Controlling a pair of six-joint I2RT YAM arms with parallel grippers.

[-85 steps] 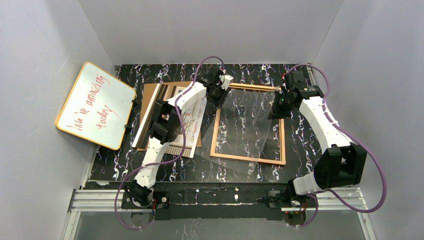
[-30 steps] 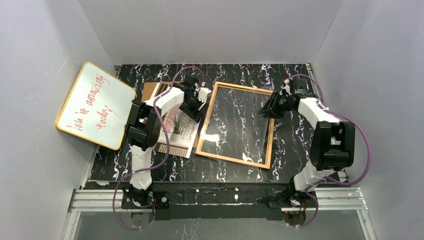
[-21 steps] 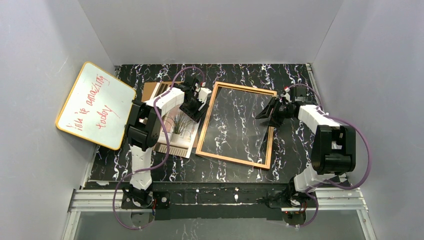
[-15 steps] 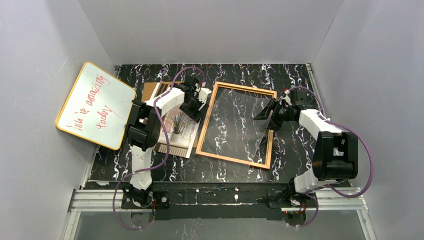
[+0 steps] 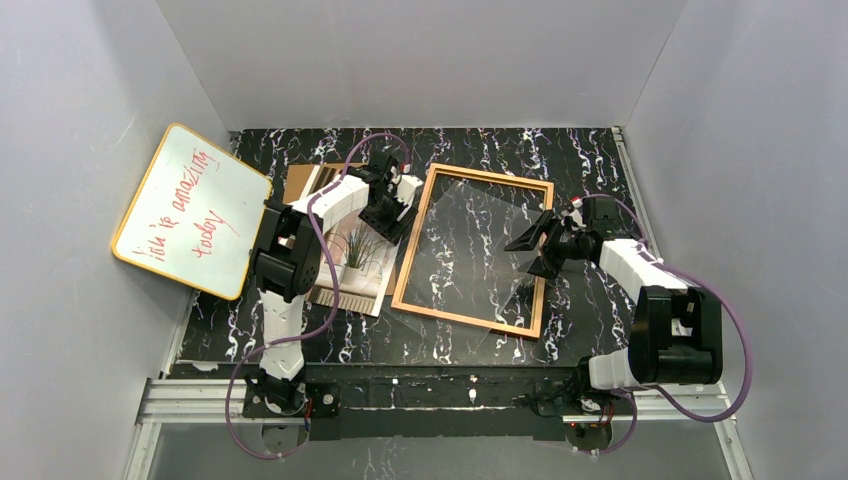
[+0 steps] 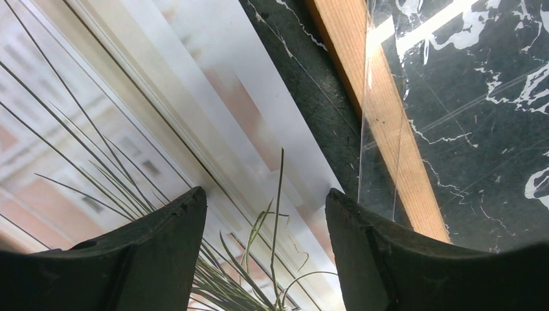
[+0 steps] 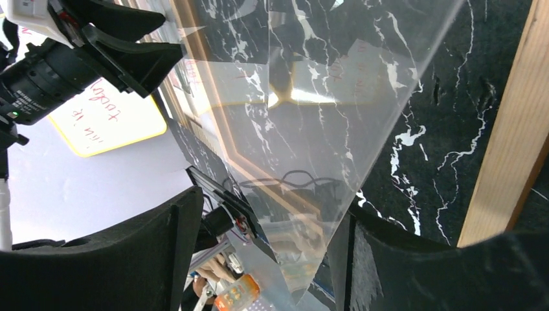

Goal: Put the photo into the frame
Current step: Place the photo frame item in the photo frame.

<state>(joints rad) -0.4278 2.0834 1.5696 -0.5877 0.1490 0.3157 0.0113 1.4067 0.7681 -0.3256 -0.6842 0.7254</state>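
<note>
The photo (image 5: 355,262) lies face up left of the frame (image 5: 465,319), its spiky plant filling the left wrist view (image 6: 129,129). My left gripper (image 5: 392,213) hovers open over the photo's right edge (image 6: 265,194), nothing between its fingers. The orange-brown frame's left bar (image 6: 388,136) runs just beside it. A clear sheet (image 5: 470,240) leans tilted over the frame's opening. My right gripper (image 5: 531,252) stands open at the frame's right bar (image 7: 511,129). The sheet's corner (image 7: 311,162) hangs between its spread fingers (image 7: 272,207), near the right finger, unclamped.
A yellow-edged whiteboard (image 5: 190,210) with red writing leans against the left wall. A brown backing board (image 5: 298,178) pokes out behind the photo. The dark marbled table (image 5: 580,160) ends at walls on three sides; the arm bases stand along the near edge.
My right gripper has opened, letting go of the clear sheet, and slid toward the near side along the frame's right bar. The sheet's right edge sagged. The left arm stayed put.
</note>
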